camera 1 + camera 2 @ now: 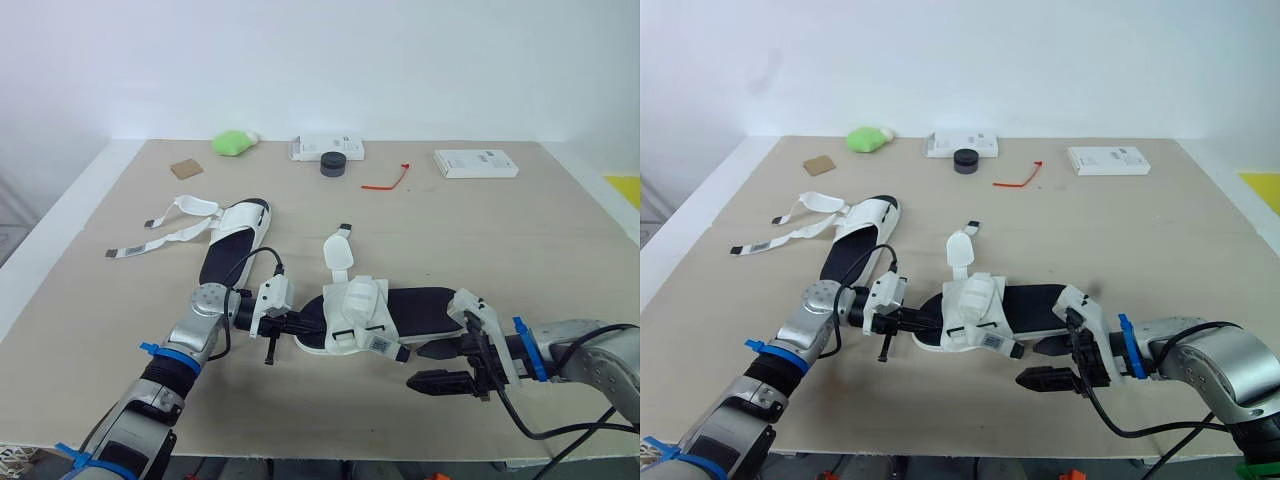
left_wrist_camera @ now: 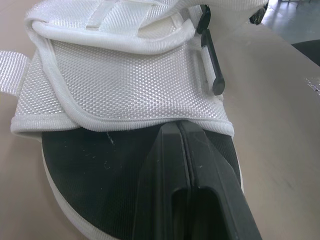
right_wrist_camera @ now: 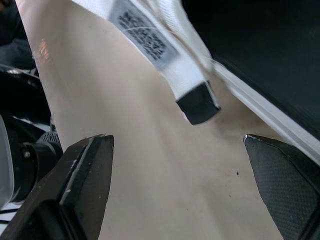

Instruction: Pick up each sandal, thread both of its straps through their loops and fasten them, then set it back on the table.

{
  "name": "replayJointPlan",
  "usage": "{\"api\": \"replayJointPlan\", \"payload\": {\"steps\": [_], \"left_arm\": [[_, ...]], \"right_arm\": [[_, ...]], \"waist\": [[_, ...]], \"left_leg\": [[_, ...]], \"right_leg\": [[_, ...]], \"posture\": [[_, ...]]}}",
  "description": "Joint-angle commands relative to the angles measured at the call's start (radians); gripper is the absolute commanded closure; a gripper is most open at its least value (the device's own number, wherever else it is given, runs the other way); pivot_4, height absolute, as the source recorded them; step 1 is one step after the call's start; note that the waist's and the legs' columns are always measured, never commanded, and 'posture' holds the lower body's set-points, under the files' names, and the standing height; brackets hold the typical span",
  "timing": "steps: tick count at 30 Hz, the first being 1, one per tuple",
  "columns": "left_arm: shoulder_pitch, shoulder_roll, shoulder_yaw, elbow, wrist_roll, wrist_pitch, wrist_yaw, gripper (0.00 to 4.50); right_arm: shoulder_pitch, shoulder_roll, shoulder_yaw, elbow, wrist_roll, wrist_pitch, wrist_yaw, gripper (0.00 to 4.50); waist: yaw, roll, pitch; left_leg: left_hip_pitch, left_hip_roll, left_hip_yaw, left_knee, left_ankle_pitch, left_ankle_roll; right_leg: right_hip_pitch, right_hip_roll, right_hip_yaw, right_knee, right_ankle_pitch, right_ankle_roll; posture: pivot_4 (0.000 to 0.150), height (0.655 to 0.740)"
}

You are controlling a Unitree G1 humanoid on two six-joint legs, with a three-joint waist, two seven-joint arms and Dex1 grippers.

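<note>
Sandal (image 1: 375, 315), nearer of two: flat on table (image 1: 560, 240), near-centre, toe left, heel right. Wide white upper folded over black footbed; one strap (image 1: 338, 255) standing up on far side, a second strap end (image 3: 197, 102) w/ black tip and label trailing off near side, not threaded yet by the look of it. L gripper (image 1: 300, 326) at toe end: fingers clenched together, nothing seen btwn them, tips lying on footbed against edge of upper. R gripper (image 1: 432, 367) by near side toward heel: jaws released wide, strap tip just ahead, untouched. Second sandal (image 1: 235, 240) farther and to left, both straps splayed loose leftward. Risks, as judged: could pinch bare table instead of thin strap tip if R closed off-line or too shallow; floppy strap, prob. prone to slipping out or folding when fed toward loop; w/ L only pressing, not gripping, could let sandal slide or swivel under any pull, maybe toward near edge.
</note>
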Motion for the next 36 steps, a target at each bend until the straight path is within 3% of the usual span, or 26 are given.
{"api": "replayJointPlan", "payload": {"steps": [1, 13, 18, 21, 23, 27, 31, 36], "left_arm": [[0.075, 0.033, -0.08, 0.092, 0.112, 0.068, 0.013, 4.5], [0.075, 0.034, -0.079, 0.079, 0.11, 0.077, 0.014, 4.5], [0.078, 0.033, -0.08, 0.074, 0.11, 0.081, 0.015, 4.5], [0.08, 0.034, -0.08, 0.068, 0.11, 0.084, 0.015, 4.5], [0.082, 0.035, -0.081, 0.065, 0.11, 0.086, 0.015, 4.5], [0.084, 0.035, -0.081, 0.062, 0.111, 0.086, 0.014, 4.5], [0.085, 0.037, -0.081, 0.062, 0.112, 0.083, 0.012, 4.5], [0.087, 0.042, -0.08, 0.063, 0.112, 0.082, 0.008, 4.5]], "right_arm": [[-0.036, 0.018, -0.046, 0.021, 0.012, 0.015, -0.01, 0.03], [-0.063, 0.123, -0.078, 0.033, 0.063, 0.111, -0.062, 0.03], [-0.057, 0.135, -0.084, 0.015, 0.074, 0.121, -0.071, 2.32], [-0.051, 0.132, -0.092, 0.005, 0.082, 0.124, -0.066, 3.94], [-0.045, 0.128, -0.099, -0.001, 0.091, 0.124, -0.058, 4.45], [-0.022, 0.101, -0.13, -0.069, 0.099, 0.087, -0.02, 4.45], [-0.002, 0.04, -0.13, -0.142, -0.014, -0.062, 0.001, 4.45], [0.095, -0.165, -0.244, -0.273, -0.232, -0.311, 0.093, 4.45]], "waist": [[0.0, 0.0, 0.0], [0.0, 0.0, 0.0], [0.0, 0.0, 0.0], [0.0, 0.0, 0.0], [0.0, 0.0, 0.0], [0.001, 0.0, 0.001], [0.001, 0.0, 0.001], [0.001, 0.003, 0.002]], "left_leg": [[0.0, 0.0, 0.0, 0.0, 0.0, 0.0], [0.0, 0.0, 0.0, 0.0, 0.0, 0.0], [-0.001, 0.0, 0.0, 0.0, 0.0, 0.0], [-0.001, 0.0, 0.0, 0.0, -0.001, 0.0], [-0.001, 0.0, 0.0, 0.0, -0.001, 0.001], [-0.002, -0.001, -0.001, 0.0, -0.002, 0.002], [-0.002, -0.002, -0.001, 0.0, -0.003, 0.003], [-0.003, -0.004, 0.0, 0.0, -0.004, 0.002]], "right_leg": [[0.0, 0.0, 0.0, 0.0, 0.0, 0.0], [0.0, 0.0, 0.0, 0.0, 0.0, 0.0], [0.0, 0.0, 0.0, 0.0, 0.0, 0.0], [-0.001, 0.0, 0.0, 0.0, -0.001, 0.0], [-0.001, 0.0, 0.0, 0.0, -0.002, 0.001], [-0.001, 0.0, 0.0, 0.0, -0.003, 0.001], [-0.001, 0.0, 0.0, 0.0, -0.004, 0.002], [-0.002, -0.003, -0.001, 0.0, -0.006, 0.004]], "posture": [[0.15, 0.74], [0.15, 0.74], [0.15, 0.74], [0.15, 0.74], [0.15, 0.74], [0.15, 0.74], [0.15, 0.74], [0.15, 0.74]]}}
